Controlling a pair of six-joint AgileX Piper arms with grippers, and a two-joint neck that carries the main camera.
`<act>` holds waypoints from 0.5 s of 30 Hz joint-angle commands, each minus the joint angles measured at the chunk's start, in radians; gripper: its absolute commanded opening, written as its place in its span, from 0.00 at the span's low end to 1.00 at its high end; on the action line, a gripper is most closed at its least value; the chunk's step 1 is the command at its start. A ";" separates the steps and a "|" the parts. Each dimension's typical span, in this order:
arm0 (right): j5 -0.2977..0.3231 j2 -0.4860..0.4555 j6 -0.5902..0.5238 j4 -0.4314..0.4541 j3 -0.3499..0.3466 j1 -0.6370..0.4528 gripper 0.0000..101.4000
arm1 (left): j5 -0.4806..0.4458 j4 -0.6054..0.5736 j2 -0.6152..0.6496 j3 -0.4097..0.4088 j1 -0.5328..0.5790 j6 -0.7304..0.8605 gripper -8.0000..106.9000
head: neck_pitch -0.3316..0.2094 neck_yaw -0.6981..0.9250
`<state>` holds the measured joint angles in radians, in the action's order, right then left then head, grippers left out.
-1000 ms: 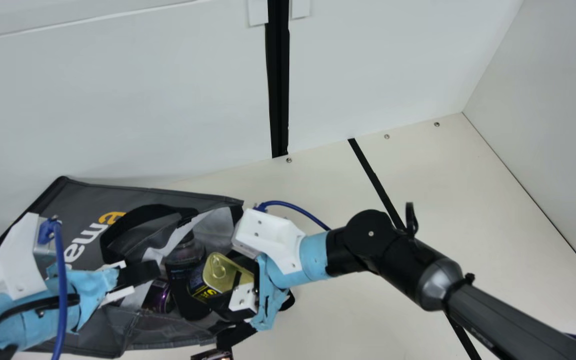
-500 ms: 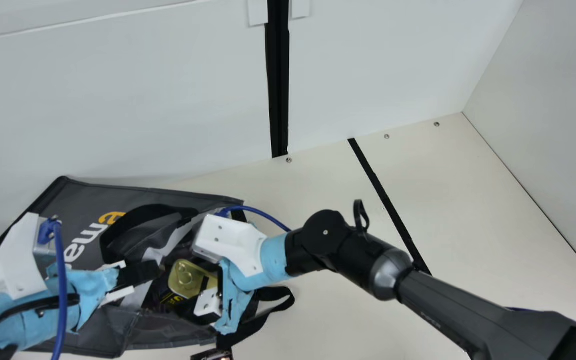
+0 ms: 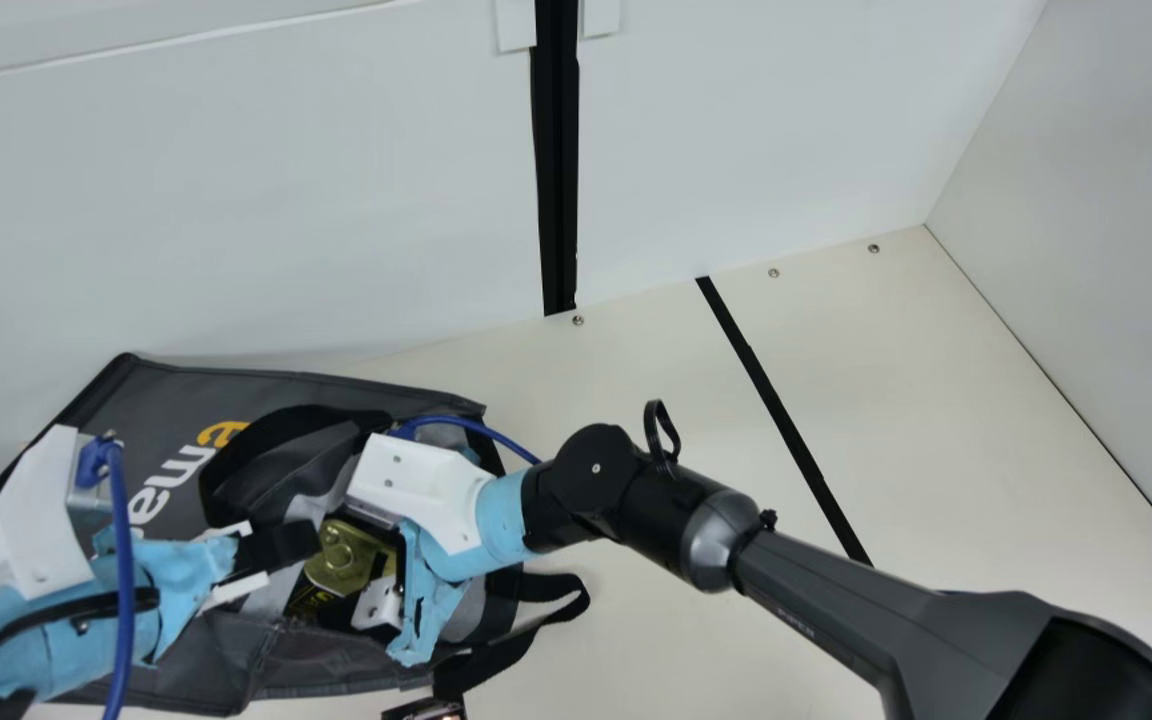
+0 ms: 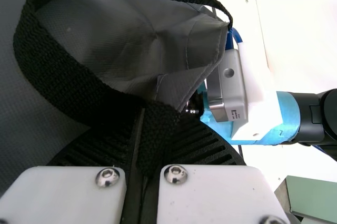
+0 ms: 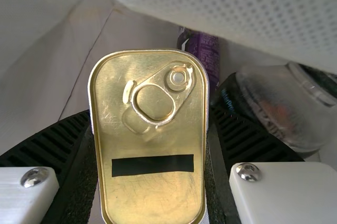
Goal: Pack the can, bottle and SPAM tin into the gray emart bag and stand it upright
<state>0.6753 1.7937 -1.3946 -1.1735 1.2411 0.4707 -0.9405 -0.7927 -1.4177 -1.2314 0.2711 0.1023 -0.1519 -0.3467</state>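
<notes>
Pale walls (image 3: 236, 200) stand behind a cream desk (image 3: 646, 640), where the gray bag (image 3: 161, 405) lies on its side, mouth open. My left claw (image 3: 311, 543) is closed on its black strap (image 4: 58, 76); my right claw (image 3: 376, 572), in the bag's mouth, grips the gold-topped tin (image 5: 152, 139) by its sides. Inside the bag, the purple can (image 5: 204, 52) and clear bottle (image 5: 268, 105) are near the tin

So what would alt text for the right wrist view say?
A gold-topped tin with a ring pull and a black strip is gripped between two black ribbed fingers inside a pale-lined bag. Beyond it lie a purple can and a clear bottle with a dark label.
</notes>
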 commanded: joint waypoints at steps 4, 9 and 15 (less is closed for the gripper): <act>-0.016 0.002 0.012 0.014 0.007 0.004 0.20 | 0.000 0.000 0.000 0.000 0.000 0.000 0.00 | -0.023 -0.002; -0.022 -0.004 0.020 0.022 0.007 0.004 0.36 | 0.000 0.000 0.000 0.000 0.000 0.000 0.00 | -0.023 -0.002; -0.022 -0.023 0.027 0.026 -0.002 0.002 0.56 | 0.000 0.000 0.000 0.000 0.000 0.000 0.00 | -0.023 -0.002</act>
<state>0.6524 1.7729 -1.3681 -1.1474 1.2407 0.4745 -0.9405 -0.7927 -1.4177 -1.2314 0.2711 0.1023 -0.1519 -0.3467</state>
